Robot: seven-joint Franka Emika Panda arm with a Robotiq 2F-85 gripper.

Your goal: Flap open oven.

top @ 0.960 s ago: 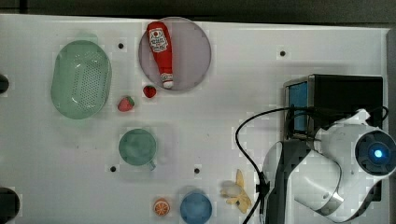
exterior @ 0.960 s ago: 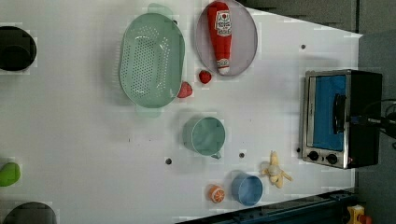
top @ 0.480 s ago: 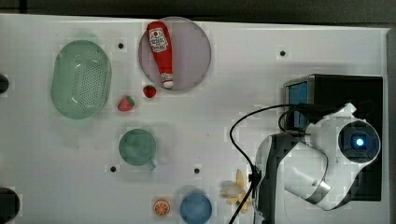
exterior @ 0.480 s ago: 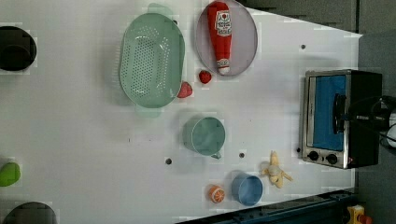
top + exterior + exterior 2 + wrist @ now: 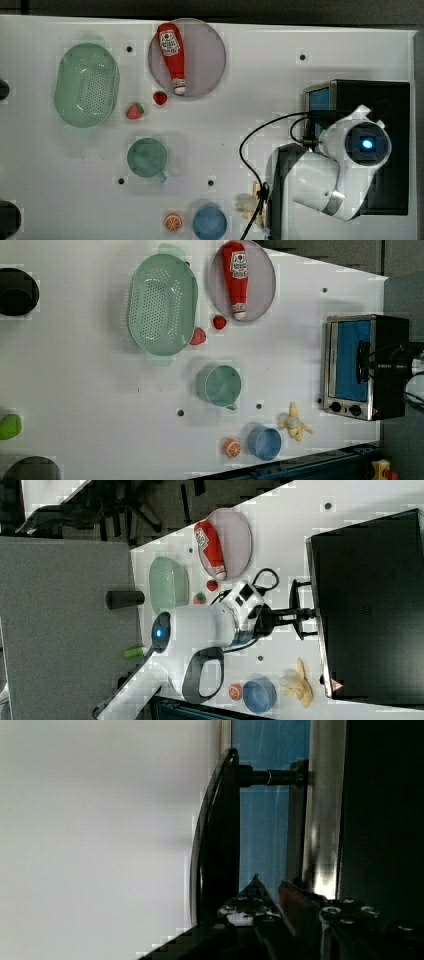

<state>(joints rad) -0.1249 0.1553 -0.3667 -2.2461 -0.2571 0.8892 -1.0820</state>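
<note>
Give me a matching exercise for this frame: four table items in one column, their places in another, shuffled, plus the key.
Items:
1. ketchup bottle
2. oven
3. orange slice
4. strawberry

Places:
A. beside the blue bowl
B. next to the green colander
C. lying on the plate
D. at the gripper, door closed

Pairs: 1-C, 2-D, 3-A, 4-B

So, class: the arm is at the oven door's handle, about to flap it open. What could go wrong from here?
1. The gripper sits right at the handle; a shallow hold might slip off.
2. The oven stands loose on the table, so pulling might drag it instead.
3. The banana lies near the door's swing.
</note>
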